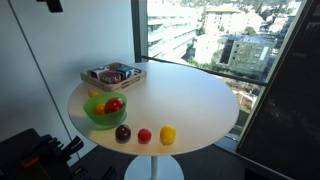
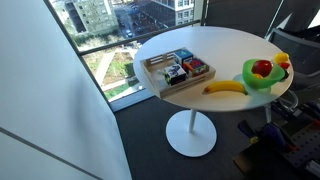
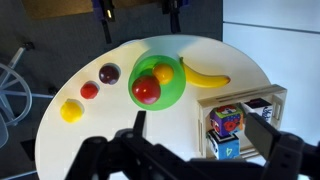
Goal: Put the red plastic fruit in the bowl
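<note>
Fingers [image 3: 264, 130] spread and empty, red plastic fruit [image 3: 89, 90] well apart from them, outside bowl [image 3: 178, 88]

You had the red plastic fruit [image 1: 144, 135] sitting right at the near edge of the round white table [image 1: 190, 95]. The maroon fruit [image 1: 122, 132] and the yellow fruit [image 1: 167, 134] flanked it, all three in a row and not touching. Just behind them, toward the left edge, the bowl [image 1: 102, 121] held a bigger red fruit [image 1: 113, 104]. The brown tray [image 1: 120, 85] of blocks sat at the far-left edge.
</note>
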You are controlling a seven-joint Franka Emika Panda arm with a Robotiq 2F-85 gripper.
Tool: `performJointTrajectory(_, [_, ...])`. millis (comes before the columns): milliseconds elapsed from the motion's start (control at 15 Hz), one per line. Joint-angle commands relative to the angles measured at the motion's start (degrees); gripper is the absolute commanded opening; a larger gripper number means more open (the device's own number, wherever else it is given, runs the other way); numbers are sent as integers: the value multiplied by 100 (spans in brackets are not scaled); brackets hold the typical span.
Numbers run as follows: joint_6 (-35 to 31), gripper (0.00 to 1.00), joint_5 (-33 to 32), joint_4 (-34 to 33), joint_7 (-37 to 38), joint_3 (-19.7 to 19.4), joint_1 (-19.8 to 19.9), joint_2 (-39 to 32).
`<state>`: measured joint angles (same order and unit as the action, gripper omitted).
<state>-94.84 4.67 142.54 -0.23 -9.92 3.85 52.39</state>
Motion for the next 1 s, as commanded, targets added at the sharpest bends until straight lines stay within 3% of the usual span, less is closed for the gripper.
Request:
performJointTrajectory(0, [-101, 100, 58, -274, -24, 95, 81, -395])
performJointTrajectory(467, [-513, 100, 3, -488, 133, 112, 207, -1196])
performJointTrajectory(933, [-566, 100, -75, -496, 228, 13, 598, -1853])
